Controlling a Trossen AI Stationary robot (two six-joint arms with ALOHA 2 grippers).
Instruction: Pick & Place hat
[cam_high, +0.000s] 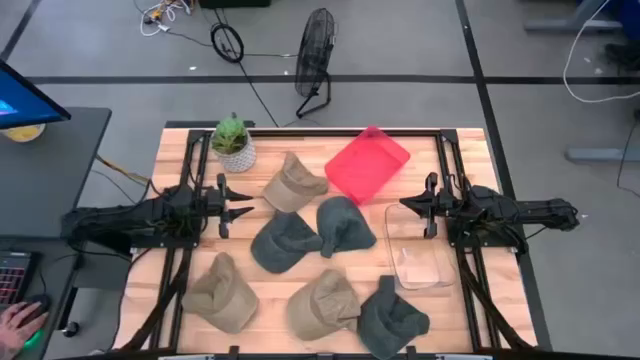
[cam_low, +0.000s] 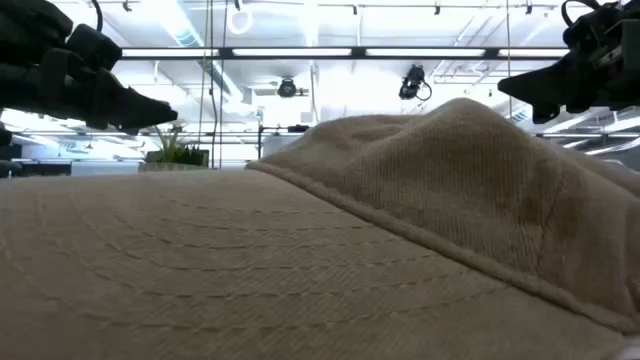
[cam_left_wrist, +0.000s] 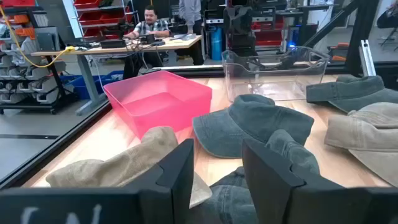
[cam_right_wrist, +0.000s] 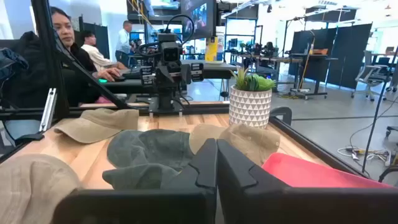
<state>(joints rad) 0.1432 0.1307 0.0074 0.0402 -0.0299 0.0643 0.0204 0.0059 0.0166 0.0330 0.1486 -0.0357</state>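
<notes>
Several hats lie flat on the wooden table: tan ones and grey ones. A tan hat fills the low view. My left gripper hovers open at the table's left, pointing right at the tan and grey hats. My right gripper hovers shut at the table's right, over the far edge of the clear container, and points left. Neither gripper touches anything.
A pink tray sits at the far middle, and a clear plastic container sits under the right arm. A potted plant stands at the far left. People sit at desks beyond the table. A person's hand rests on a mouse beside the table.
</notes>
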